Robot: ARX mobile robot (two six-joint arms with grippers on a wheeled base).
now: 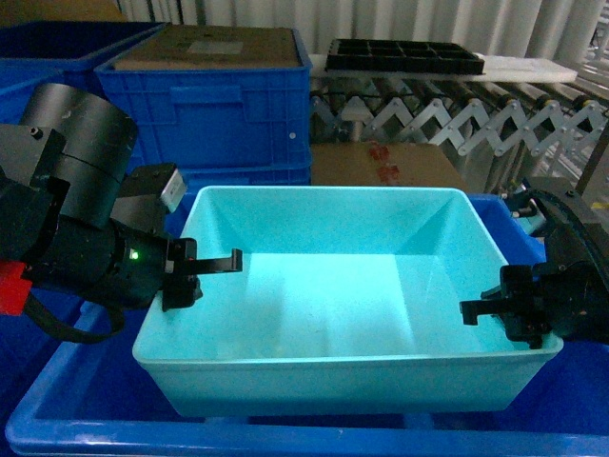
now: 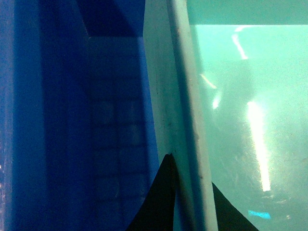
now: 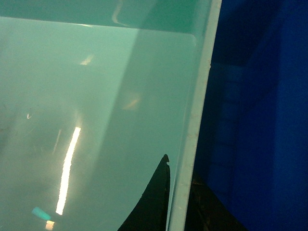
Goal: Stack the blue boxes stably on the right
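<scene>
The light turquoise tub (image 1: 333, 286) fills the middle of the head view, sitting inside the larger dark blue tub (image 1: 57, 405), whose rim shows at the front and left. My left gripper (image 1: 205, 276) straddles the turquoise tub's left wall. In the left wrist view the left gripper (image 2: 191, 192) has one black finger (image 2: 161, 197) outside, over the dark blue tub (image 2: 48, 120), and one inside the turquoise tub (image 2: 240, 96). My right gripper (image 1: 490, 319) clamps the right wall. In the right wrist view the right gripper (image 3: 180, 187) pinches the turquoise tub's (image 3: 96, 96) rim beside the dark blue tub (image 3: 269, 120).
Ribbed dark blue crates (image 1: 219, 114) topped with cardboard stand close behind on the left. A brown cardboard box (image 1: 381, 164) sits behind the tubs. A black divided tray (image 1: 404, 55) rests on an extending roller conveyor (image 1: 466, 114) at the back right.
</scene>
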